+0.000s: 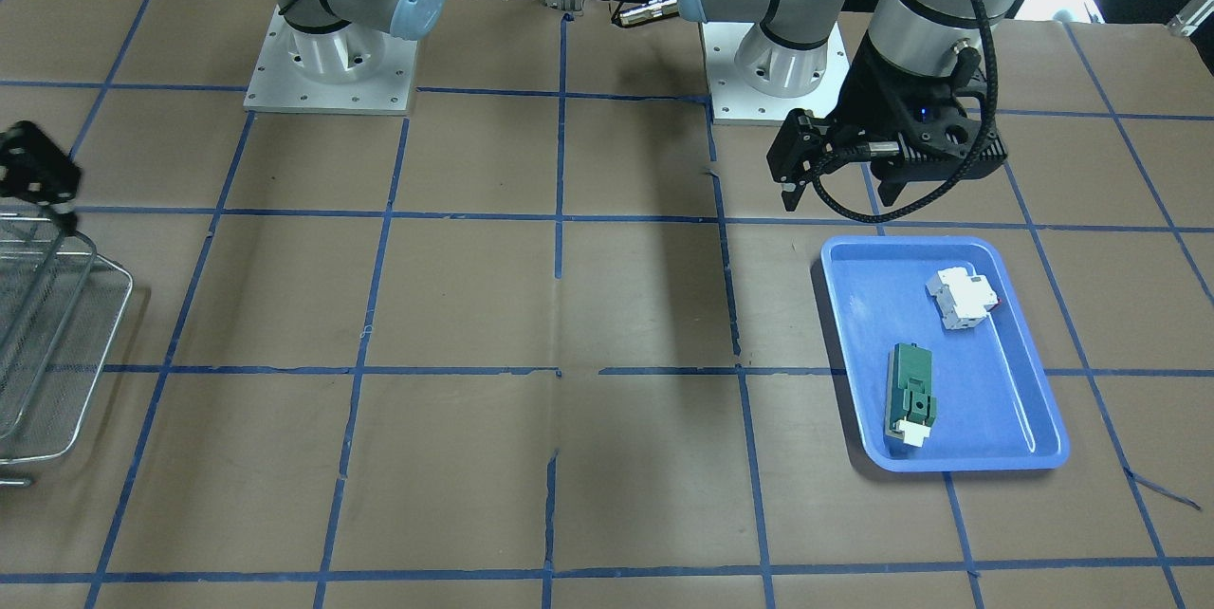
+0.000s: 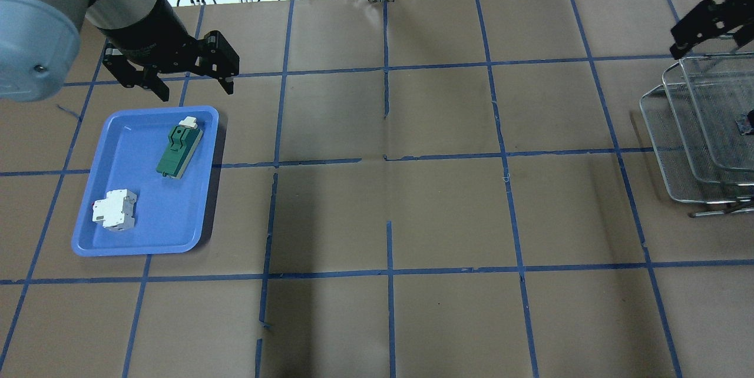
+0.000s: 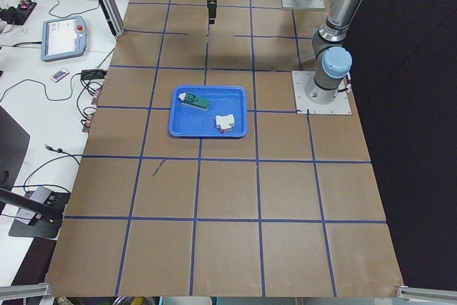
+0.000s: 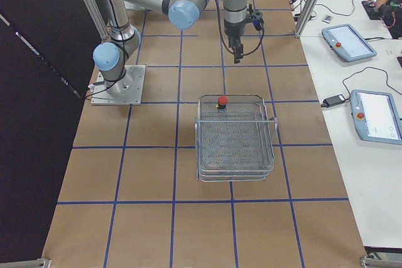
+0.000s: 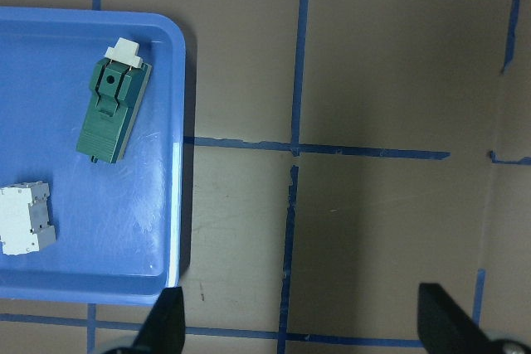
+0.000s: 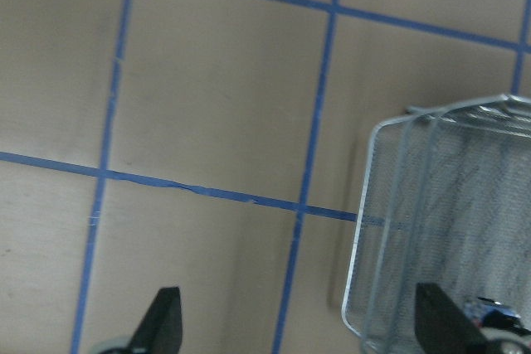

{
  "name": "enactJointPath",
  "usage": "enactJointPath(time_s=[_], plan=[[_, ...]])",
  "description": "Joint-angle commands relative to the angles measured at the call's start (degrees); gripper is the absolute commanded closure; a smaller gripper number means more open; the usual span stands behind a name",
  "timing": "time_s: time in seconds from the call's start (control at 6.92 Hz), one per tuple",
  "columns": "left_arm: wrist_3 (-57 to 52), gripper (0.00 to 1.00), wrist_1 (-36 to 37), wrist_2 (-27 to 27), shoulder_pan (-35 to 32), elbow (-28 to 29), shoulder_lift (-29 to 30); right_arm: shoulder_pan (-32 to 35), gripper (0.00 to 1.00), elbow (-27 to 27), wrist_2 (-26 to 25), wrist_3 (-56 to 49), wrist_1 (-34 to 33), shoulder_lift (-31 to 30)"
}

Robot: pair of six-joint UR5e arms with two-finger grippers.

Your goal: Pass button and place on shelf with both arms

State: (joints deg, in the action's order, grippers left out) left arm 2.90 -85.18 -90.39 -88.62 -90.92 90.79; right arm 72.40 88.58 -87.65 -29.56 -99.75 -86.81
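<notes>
The button point(image 4: 222, 100), with its red cap, sits at the back edge of the top tray of the wire shelf point(image 4: 235, 136). It shows as a dark speck in the overhead view point(image 2: 745, 125). The shelf stands at the table's right end point(image 2: 689, 148). My right gripper point(image 6: 299, 325) is open and empty, raised beside the shelf's far corner point(image 2: 704, 22), apart from the button. My left gripper point(image 2: 194, 90) is open and empty, hovering just beyond the blue tray's far edge point(image 5: 303, 325).
A blue tray point(image 2: 135, 189) on the left holds a green block point(image 2: 179, 148) and a white breaker point(image 2: 115, 210). Brown paper with blue tape lines covers the table point(image 2: 389, 201). The two arm bases point(image 1: 330, 68) are bolted at the robot's side.
</notes>
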Motion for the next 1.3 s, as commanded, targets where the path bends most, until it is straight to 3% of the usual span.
enactJointPath(time_s=[0.0,0.43,1.16], plan=[[-0.53,0.00,0.01,0.82,0.37,0.21,-0.09,14.81,0.00,-2.52,2.32,20.55,0.34,0.32],[-0.61,0.00,-4.53,1.01,0.11,3.11,-0.79,18.47,0.00,-2.62,0.29,23.40,4.12,-1.77],[-2.73,0.00,-4.65,0.92,0.11,3.20,-0.79,18.65,0.00,-1.74,0.20,23.14,6.59,-2.57]])
